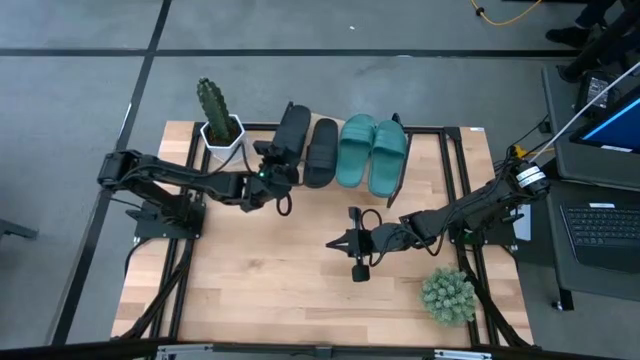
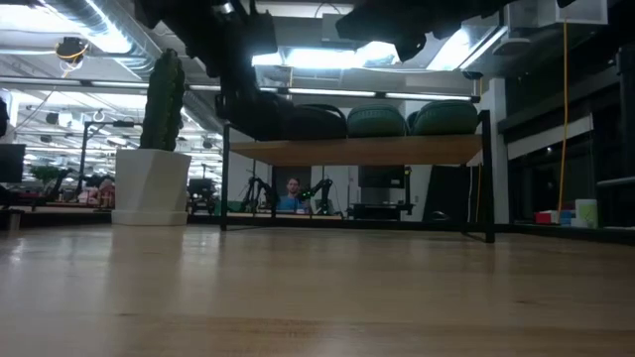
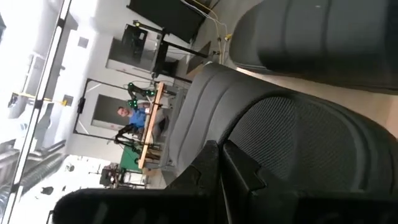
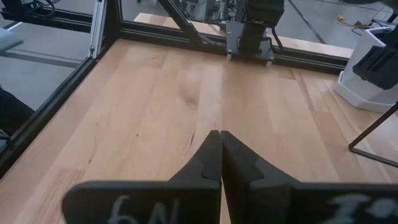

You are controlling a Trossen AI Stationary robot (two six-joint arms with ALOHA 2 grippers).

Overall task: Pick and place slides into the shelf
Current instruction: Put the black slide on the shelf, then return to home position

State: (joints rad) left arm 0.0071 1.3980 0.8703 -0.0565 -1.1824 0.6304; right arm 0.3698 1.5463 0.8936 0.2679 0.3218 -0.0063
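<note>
Four slides are side by side at the shelf (image 2: 377, 151) at the table's far edge: two black (image 1: 292, 130) (image 1: 320, 152) and two teal-green (image 1: 355, 150) (image 1: 388, 157). My left gripper (image 1: 277, 170) is shut and stands at the strap of the leftmost black slide (image 3: 298, 143). The left wrist view shows its tips (image 3: 217, 149) right at that slide. My right gripper (image 1: 333, 243) is shut and hovers over bare table near the middle (image 4: 220, 134), apart from every slide. My left gripper's shut fingertips (image 3: 210, 155) are at the strap of the leftmost black slide (image 3: 249, 134), coming level from the table's near left. The slide is at the shelf board. I cannot tell whether the tips hold it, press on it or only stand before it.
A cactus in a white pot (image 1: 220, 128) stands just left of the shelf, close to my left arm. A round green plant (image 1: 447, 293) sits at the near right corner. A laptop (image 1: 600, 230) is beyond the table's right edge. Bare wood (image 1: 270, 280) lies in front.
</note>
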